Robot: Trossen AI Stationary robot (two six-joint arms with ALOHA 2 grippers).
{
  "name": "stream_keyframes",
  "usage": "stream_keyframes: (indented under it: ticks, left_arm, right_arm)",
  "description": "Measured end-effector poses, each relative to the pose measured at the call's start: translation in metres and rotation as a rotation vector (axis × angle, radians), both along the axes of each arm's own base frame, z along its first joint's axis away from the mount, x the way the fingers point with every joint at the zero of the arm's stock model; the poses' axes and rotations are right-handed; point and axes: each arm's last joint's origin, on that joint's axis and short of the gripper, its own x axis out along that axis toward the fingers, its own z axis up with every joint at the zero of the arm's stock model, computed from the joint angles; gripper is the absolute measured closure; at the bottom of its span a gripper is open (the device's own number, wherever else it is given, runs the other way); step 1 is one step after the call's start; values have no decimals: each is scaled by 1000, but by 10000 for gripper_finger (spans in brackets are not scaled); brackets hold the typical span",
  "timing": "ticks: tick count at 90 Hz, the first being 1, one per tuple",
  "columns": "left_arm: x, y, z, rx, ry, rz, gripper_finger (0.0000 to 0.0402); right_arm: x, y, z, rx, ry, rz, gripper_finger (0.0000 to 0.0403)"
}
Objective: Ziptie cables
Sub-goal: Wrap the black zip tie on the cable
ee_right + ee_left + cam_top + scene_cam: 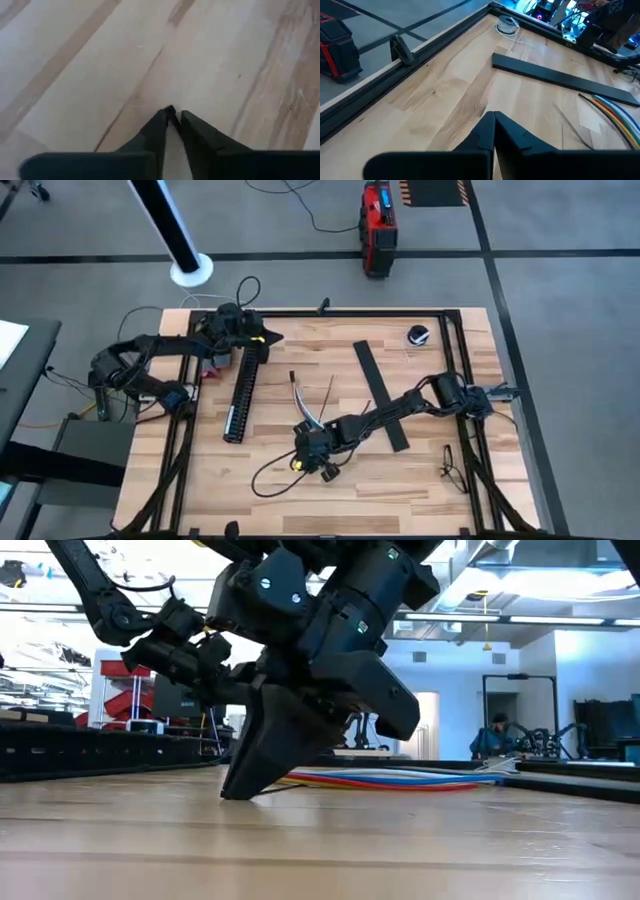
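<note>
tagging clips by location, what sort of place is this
Probably a robotics lab or workshop: a wooden table in a black frame, a red toolbox on the grey floor, and a person at another robot bench behind.

Right hand [322, 467] pressed fingertips-down, fingers closed; left hand [262, 338] raised at the far side, fingers closed

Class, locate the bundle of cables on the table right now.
In the high view the cables lie near the table's middle, between the slotted channel and the flat black strip, just beyond the right gripper.
</note>
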Motion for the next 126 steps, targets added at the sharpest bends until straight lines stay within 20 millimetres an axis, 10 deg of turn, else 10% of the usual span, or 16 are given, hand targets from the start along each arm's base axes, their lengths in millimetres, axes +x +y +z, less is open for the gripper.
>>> stream_keyframes:
  ticks: [126]
  left_arm:
    - [5,-8,-3,-15,29,-41,401]
  right_arm:
    - [-15,44,27,19,-97,-131,393]
